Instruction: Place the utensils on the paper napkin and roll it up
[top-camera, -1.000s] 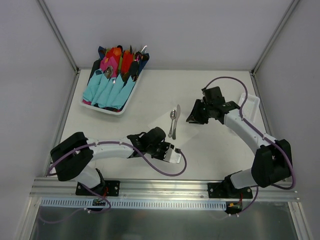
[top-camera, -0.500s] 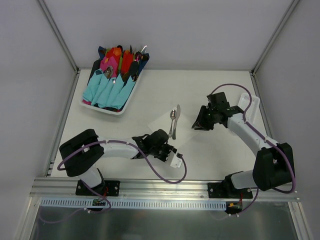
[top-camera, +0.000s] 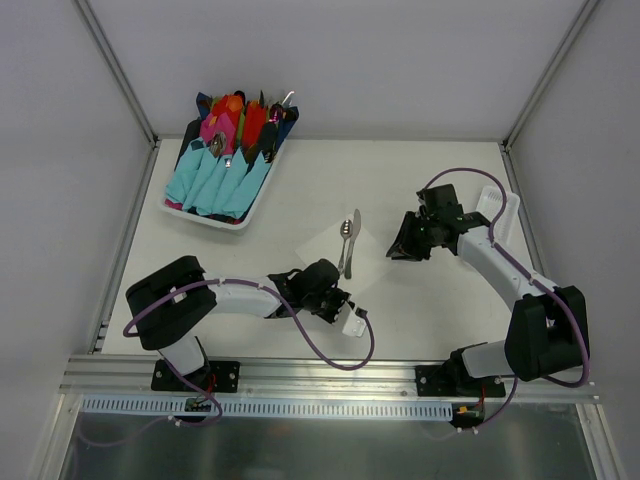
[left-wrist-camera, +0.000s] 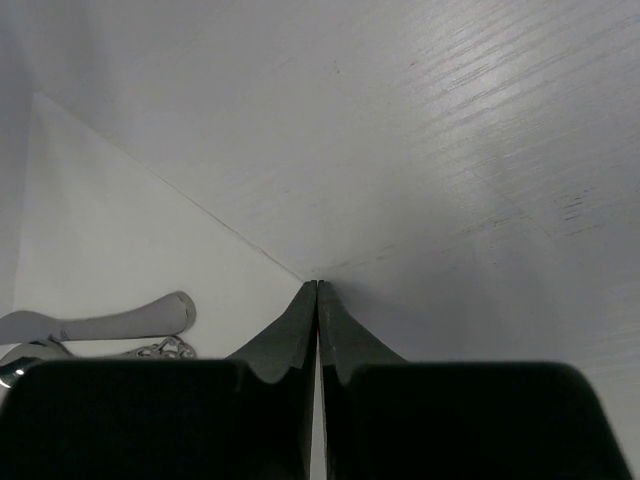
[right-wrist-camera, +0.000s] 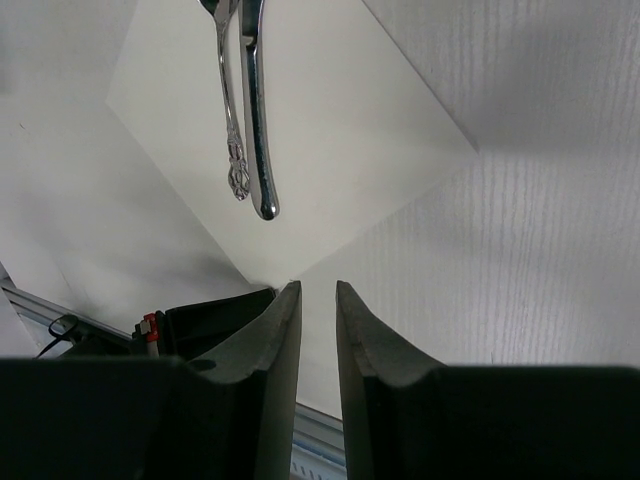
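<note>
Left pincer (left-wrist-camera: 317, 290) is found closed at the 6 o'clock corner of the napkin (left-wrist-camera: 110, 220); whether paper is caught cannot be told. Utensils (top-camera: 347, 243) are laid on the napkin, long axis 12-to-6. Right pincer (right-wrist-camera: 318, 288), slightly parted, is held off at 3 o'clock, farther away.

The white table (top-camera: 300, 180) in front of me carries three things directly: a paper napkin (top-camera: 322, 250) lying flat near the middle, a white tray (top-camera: 262, 195) of coloured napkin bundles (top-camera: 215, 175) at the far left, and a ribbed white tray (top-camera: 505, 207) along my right edge.
</note>
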